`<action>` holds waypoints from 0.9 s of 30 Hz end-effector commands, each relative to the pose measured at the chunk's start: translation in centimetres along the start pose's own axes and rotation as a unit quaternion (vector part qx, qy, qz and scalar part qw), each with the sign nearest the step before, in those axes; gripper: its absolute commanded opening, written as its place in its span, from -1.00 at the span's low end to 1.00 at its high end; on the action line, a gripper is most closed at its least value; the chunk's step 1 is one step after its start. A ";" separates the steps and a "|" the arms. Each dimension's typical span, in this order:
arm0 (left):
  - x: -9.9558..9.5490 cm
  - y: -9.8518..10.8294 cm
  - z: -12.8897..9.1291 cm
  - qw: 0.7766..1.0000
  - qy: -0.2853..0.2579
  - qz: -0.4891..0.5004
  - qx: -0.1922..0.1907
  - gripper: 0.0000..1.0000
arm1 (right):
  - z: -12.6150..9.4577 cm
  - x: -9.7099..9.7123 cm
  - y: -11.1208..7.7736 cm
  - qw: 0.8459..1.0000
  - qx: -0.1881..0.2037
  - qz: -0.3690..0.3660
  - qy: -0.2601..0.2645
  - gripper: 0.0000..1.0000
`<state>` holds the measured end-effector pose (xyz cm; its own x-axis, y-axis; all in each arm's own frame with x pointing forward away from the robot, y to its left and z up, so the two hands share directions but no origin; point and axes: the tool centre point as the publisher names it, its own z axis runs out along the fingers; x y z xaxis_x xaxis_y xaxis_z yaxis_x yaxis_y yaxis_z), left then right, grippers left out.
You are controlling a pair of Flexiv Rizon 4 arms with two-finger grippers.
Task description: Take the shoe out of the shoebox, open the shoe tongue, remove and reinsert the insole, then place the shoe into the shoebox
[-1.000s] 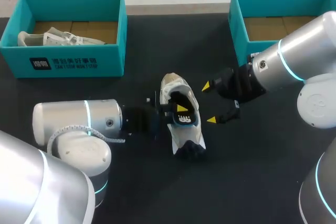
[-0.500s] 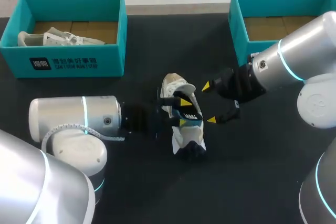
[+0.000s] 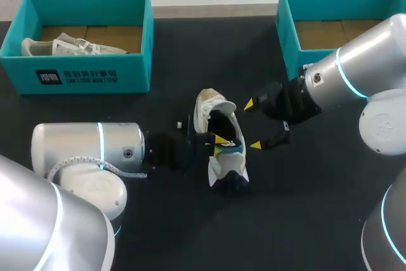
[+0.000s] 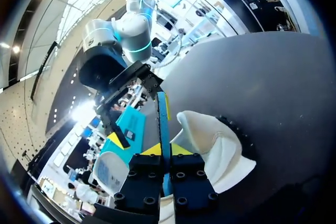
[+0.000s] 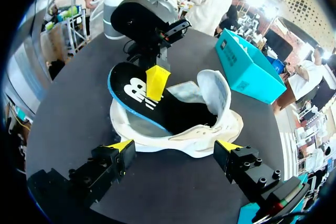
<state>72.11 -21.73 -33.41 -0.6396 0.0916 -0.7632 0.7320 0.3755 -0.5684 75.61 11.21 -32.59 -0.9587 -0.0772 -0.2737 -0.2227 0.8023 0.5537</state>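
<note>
A white shoe (image 3: 216, 109) lies on the dark table, its opening facing up. Its black insole (image 3: 229, 138) with a blue edge sticks partly out of the shoe, raised at one end. My left gripper (image 3: 220, 143) comes in from the left and is shut on the insole; in the left wrist view its yellow tips (image 4: 164, 149) pinch the insole's thin blue edge (image 4: 163, 119) beside the shoe (image 4: 215, 150). My right gripper (image 3: 253, 125) stands open just right of the shoe. In the right wrist view it (image 5: 175, 145) is on the near side of the shoe (image 5: 210, 124), with the insole (image 5: 139, 98) beyond.
A teal shoebox (image 3: 85, 74) at the back left holds another white shoe (image 3: 70, 46). A second teal shoebox (image 3: 288, 36) stands at the back right, close behind my right arm, its cardboard floor showing.
My left gripper's fingers spread wider half a second ago and have now closed on the insole. The left arm has drawn slightly left. The right arm has not moved.
</note>
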 end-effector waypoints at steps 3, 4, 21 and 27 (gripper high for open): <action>-0.3 2.1 1.6 1.000 -0.006 0.013 -0.009 -1.00 | 0.1 0.1 0.0 1.000 0.001 0.000 -0.001 1.00; -0.2 2.3 1.7 1.000 -0.006 0.011 -0.006 -1.00 | 0.1 0.1 0.0 1.000 0.001 0.000 -0.001 1.00; -1.0 -0.5 -1.2 0.999 -0.021 0.025 0.007 -0.11 | 0.1 0.1 0.0 1.000 0.001 0.000 -0.001 1.00; -0.5 -1.2 -1.1 0.999 -0.021 0.027 0.017 -0.29 | 0.1 0.1 0.0 1.000 0.001 0.000 -0.001 1.00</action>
<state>71.76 -21.63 -31.77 -0.5916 0.0748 -0.8028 0.7708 0.3444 -0.5359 75.61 11.21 -32.59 -0.9587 -0.0772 -0.2737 -0.2227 0.8023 0.5538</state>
